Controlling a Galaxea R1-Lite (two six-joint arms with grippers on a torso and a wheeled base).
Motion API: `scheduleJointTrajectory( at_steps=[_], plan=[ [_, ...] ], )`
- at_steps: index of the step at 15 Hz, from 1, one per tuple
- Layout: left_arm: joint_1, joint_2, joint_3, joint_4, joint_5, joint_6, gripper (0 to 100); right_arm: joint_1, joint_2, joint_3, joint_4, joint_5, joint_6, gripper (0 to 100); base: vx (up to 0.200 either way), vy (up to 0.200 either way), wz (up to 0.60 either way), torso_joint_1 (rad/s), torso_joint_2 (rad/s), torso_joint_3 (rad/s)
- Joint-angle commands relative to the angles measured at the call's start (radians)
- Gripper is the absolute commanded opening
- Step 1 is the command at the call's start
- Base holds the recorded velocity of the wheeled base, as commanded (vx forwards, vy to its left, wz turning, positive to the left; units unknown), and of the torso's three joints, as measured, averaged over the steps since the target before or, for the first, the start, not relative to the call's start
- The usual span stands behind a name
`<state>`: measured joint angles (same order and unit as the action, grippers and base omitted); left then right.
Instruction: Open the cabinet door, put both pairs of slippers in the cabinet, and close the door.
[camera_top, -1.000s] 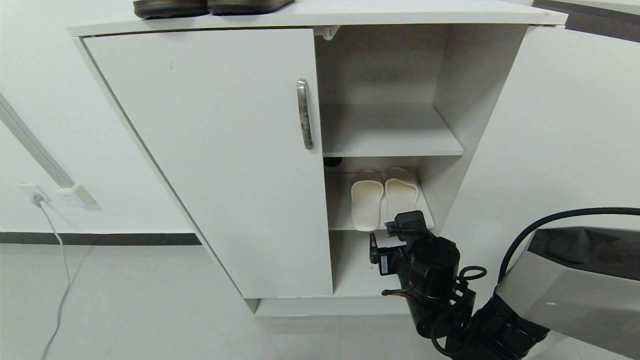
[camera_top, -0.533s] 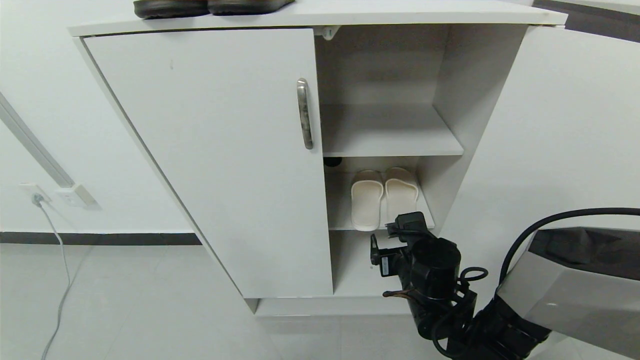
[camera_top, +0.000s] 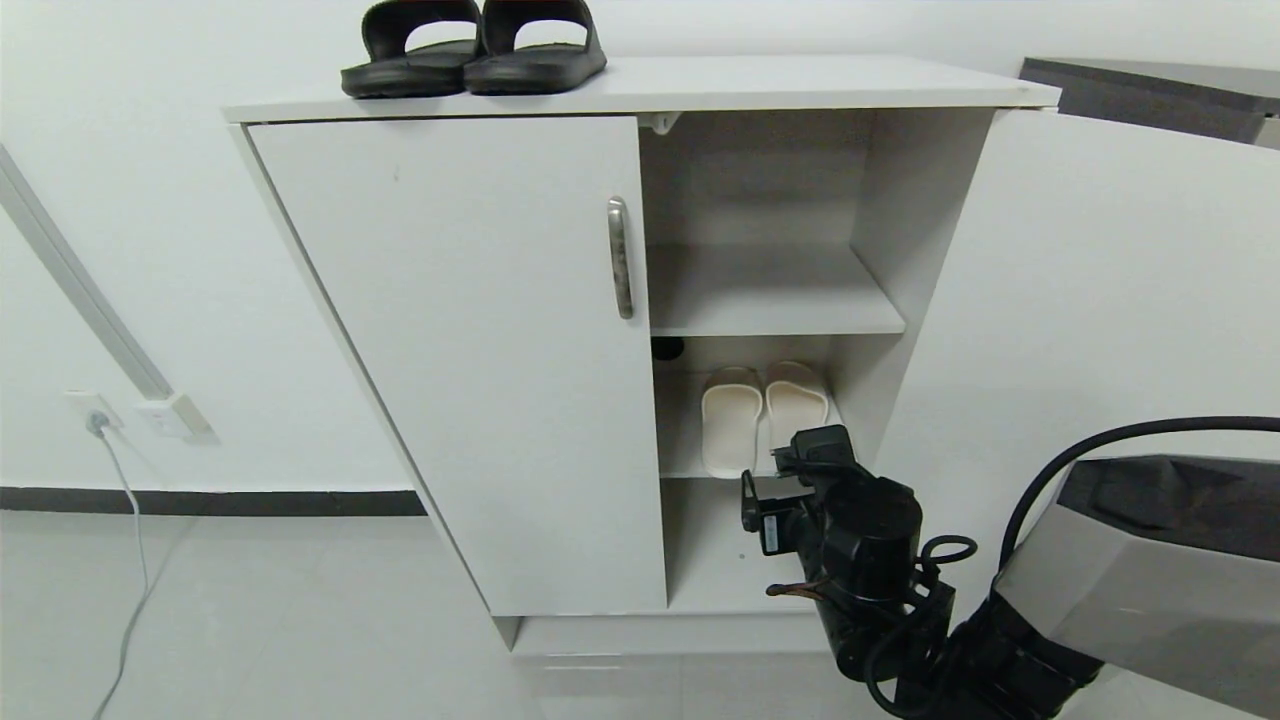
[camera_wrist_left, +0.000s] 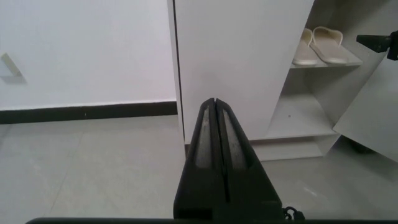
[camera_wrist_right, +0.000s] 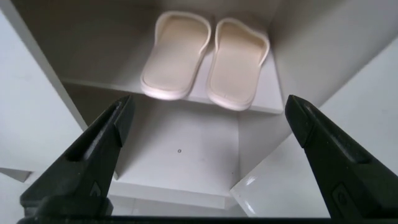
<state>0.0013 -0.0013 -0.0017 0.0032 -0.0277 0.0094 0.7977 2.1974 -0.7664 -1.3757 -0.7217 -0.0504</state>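
On the cabinet (camera_top: 800, 85) top, toward its left end, black slippers (camera_top: 470, 60) lie front to back — well above and left of the right gripper (camera_wrist_right: 208, 102), wide open and empty; left gripper (camera_wrist_left: 214, 106) closed on nothing.

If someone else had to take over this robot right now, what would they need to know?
Left gripper: shut, empty, held back from the cabinet.
Right gripper: open, empty, in front of the cabinet's open side.
White slippers: side by side on the middle shelf inside.
Black slippers: on top of the cabinet.
Done: right door open, white pair in.
Left: put the black pair inside, close the door.
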Motion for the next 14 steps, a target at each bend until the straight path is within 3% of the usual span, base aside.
scheduleJointTrajectory(
  at_steps=[1,6,14],
  plan=[
    [0.0,0.001,0.0,0.0,0.0,0.0,0,0.0,-0.001,0.001,0.0,-0.001,0.0,100,0.0,0.0,0.0,0.002,0.0,0.207],
    [0.0,0.001,0.0,-0.002,0.002,-0.002,0,0.0,-0.001,0.001,-0.002,-0.01,0.0,100,0.0,0.0,0.0,0.004,0.0,0.125],
    [0.0,0.001,0.0,-0.002,0.002,-0.003,0,-0.002,0.004,0.001,0.0,-0.013,0.0,100,0.0,0.0,0.0,0.0,0.0,0.0]
  ],
)
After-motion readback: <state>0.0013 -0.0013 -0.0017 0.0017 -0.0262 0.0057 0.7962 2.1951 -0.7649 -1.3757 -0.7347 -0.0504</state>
